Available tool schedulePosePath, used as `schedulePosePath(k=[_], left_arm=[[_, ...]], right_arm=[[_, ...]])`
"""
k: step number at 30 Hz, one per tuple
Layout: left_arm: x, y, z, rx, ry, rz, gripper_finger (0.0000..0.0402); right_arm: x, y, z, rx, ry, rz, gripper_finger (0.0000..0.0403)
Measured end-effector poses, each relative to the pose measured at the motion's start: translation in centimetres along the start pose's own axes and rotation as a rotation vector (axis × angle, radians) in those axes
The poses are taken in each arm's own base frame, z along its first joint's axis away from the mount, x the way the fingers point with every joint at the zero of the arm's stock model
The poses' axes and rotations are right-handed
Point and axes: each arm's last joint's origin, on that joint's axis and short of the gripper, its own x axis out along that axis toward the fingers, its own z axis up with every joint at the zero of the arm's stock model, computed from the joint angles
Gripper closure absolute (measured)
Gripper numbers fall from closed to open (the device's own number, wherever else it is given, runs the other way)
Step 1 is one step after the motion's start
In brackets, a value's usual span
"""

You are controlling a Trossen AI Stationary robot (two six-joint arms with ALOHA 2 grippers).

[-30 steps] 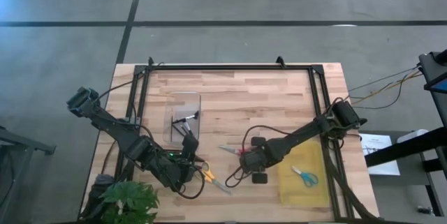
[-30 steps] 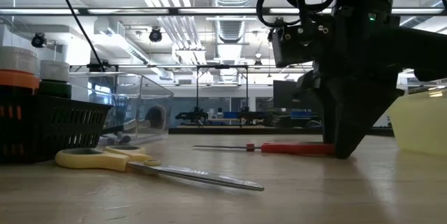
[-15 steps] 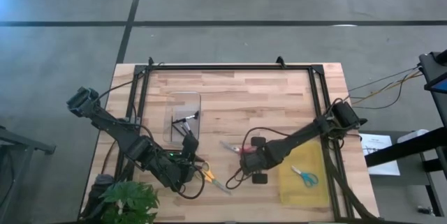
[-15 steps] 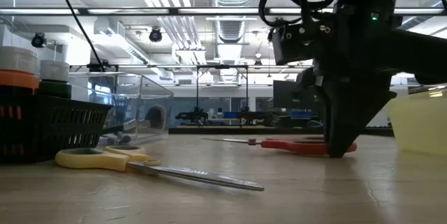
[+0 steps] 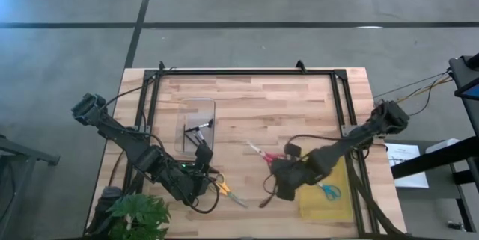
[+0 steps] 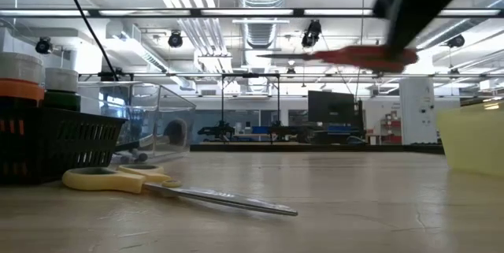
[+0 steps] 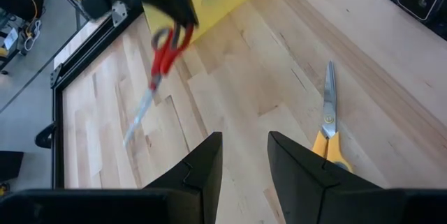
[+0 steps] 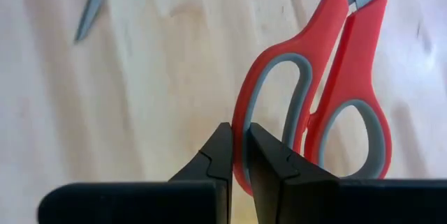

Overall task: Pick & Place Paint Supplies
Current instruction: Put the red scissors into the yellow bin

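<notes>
My right gripper (image 5: pixel 281 162) (image 8: pixel 239 139) hovers above the table's middle right, shut on the red-handled scissors (image 5: pixel 262 152) (image 6: pixel 346 54) (image 7: pixel 166 46). They hang in the air with blades closed. The yellow-handled scissors (image 5: pixel 224 190) (image 6: pixel 142 180) (image 7: pixel 328 123) lie flat on the wood near the table's near edge. My left gripper (image 5: pixel 202 182) (image 7: pixel 244 155) waits open just to their left, touching nothing. Blue-handled scissors (image 5: pixel 325 190) lie inside the yellow bin (image 5: pixel 318 202). Paint pots (image 6: pixel 24 68) sit in the black tray (image 6: pixel 55 149). My right gripper pinches the rim of one red handle loop (image 8: pixel 239 123) between its two fingers, one finger (image 8: pixel 262 155) on the loop's inner side and the other outside. The fingers come from above, pointing down. The scissors are lifted clear and lie roughly level, blades (image 5: pixel 253 146) toward the far left.
A clear plastic container (image 5: pixel 196 124) (image 6: pixel 150 123) stands on the table's left middle. A black metal frame (image 5: pixel 247 73) borders the table. A green plant (image 5: pixel 138 216) sits at the near left corner. Bare wood (image 5: pixel 269 109) lies across the far middle.
My right gripper rose and moved toward the table's right edge, toward the yellow bin, after closing on the red scissors. The red scissors went from lying on the wood to lifted clear and level, high in the low view. The left arm and the yellow scissors stayed put.
</notes>
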Motion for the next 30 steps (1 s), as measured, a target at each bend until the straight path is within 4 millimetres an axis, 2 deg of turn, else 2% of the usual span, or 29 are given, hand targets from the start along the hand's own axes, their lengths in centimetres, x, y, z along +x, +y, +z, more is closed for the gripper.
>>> schedulePosePath(k=[7, 13, 22, 25, 30], left_arm=[[0.0, 0.0, 0.0, -0.001, 0.0, 0.0, 0.0279], [0.0, 0.0, 0.2, -0.009, -0.016, 0.003, 0.0279], [0.0, 0.1, 0.3, -0.016, -0.027, 0.005, 0.0279], [0.0, 0.1, 0.4, -0.023, -0.04, 0.008, 0.0279], [0.0, 0.1, 0.6, -0.031, -0.052, 0.01, 0.0279]], right_arm=[[-4.7, 1.0, -4.6, 0.194, 0.089, -0.003, 0.0385], [-6.5, 2.9, -8.9, 0.368, 0.18, -0.01, 0.0385], [-7.2, 5.4, -14.6, 0.55, 0.222, -0.036, 0.0385], [-7.1, 6.0, -15.7, 0.576, 0.23, -0.044, 0.0385], [-6.4, 6.8, -16.0, 0.594, 0.23, -0.02, 0.0385]])
